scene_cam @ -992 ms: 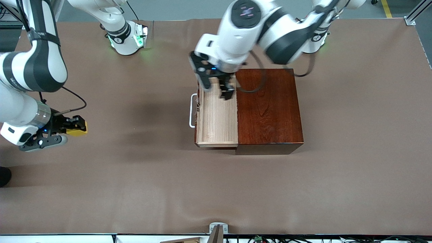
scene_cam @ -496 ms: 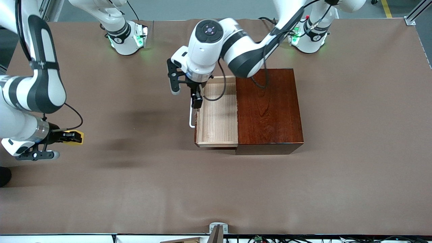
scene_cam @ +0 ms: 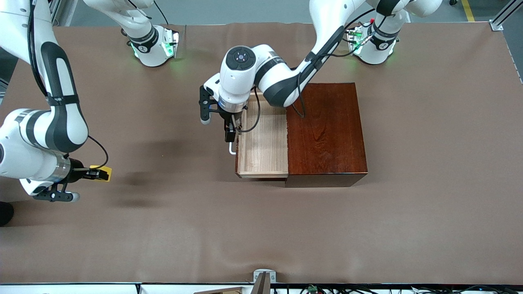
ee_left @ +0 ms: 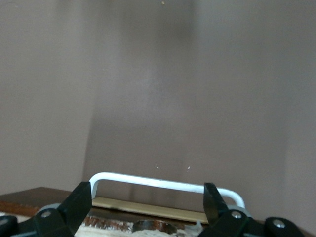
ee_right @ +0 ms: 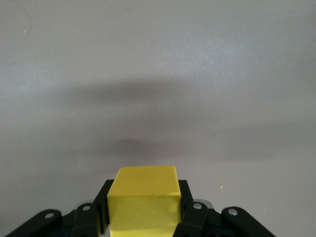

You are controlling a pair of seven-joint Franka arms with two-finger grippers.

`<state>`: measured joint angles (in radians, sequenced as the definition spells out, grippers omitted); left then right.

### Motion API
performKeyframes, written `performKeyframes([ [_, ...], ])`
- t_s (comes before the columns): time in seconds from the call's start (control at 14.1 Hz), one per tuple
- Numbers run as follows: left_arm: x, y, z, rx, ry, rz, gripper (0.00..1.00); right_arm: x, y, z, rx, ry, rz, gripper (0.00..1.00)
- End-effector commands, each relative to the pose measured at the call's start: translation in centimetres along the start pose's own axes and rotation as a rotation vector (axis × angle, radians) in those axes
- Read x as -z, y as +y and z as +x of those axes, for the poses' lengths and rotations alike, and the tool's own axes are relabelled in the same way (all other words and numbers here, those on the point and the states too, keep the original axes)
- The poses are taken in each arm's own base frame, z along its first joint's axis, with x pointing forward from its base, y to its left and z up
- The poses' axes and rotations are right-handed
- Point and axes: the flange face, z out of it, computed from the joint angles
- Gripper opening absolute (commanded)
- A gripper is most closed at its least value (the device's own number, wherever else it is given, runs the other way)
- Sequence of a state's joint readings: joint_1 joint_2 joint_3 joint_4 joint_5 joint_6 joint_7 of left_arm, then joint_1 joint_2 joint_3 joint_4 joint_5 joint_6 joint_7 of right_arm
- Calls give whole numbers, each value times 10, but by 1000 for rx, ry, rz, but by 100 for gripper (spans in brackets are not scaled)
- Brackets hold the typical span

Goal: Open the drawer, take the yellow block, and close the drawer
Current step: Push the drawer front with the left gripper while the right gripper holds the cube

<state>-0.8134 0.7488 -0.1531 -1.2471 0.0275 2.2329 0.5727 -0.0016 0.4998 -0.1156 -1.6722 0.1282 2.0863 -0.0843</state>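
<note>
The yellow block (scene_cam: 103, 168) is out of the drawer and up in the air over bare table at the right arm's end, pinched between the fingers of the right gripper (scene_cam: 99, 174); in the right wrist view the block (ee_right: 143, 204) sits square between the two black fingers (ee_right: 190, 217), which press against its sides, with only its shadow on the brown table (ee_right: 158, 74) under it. The drawer (scene_cam: 261, 141) stands pulled out of the dark reddish-brown wooden box (scene_cam: 325, 132) toward the right arm's end of the table — its pale wood floor lies bare and its white handle (scene_cam: 231, 149) faces that same end. The left arm reaches down from its base to the drawer's front, and the left gripper (scene_cam: 227, 132) hangs just over the handle, pointing down. In the left wrist view the white bar of the handle (ee_left: 163, 183) runs across between the two black fingertips (ee_left: 79, 200), which stand wide apart with one near each end of the bar — they hold nothing, and whether they touch the bar cannot be told. The box rests on the brown table (scene_cam: 429, 163) nearer the left arm's end.
</note>
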Motion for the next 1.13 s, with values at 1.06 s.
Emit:
performKeyframes([
  [1.06,-21,-14,-25,-80,-149,-29,100,-130,14,-3,-73,79,-23,22],
])
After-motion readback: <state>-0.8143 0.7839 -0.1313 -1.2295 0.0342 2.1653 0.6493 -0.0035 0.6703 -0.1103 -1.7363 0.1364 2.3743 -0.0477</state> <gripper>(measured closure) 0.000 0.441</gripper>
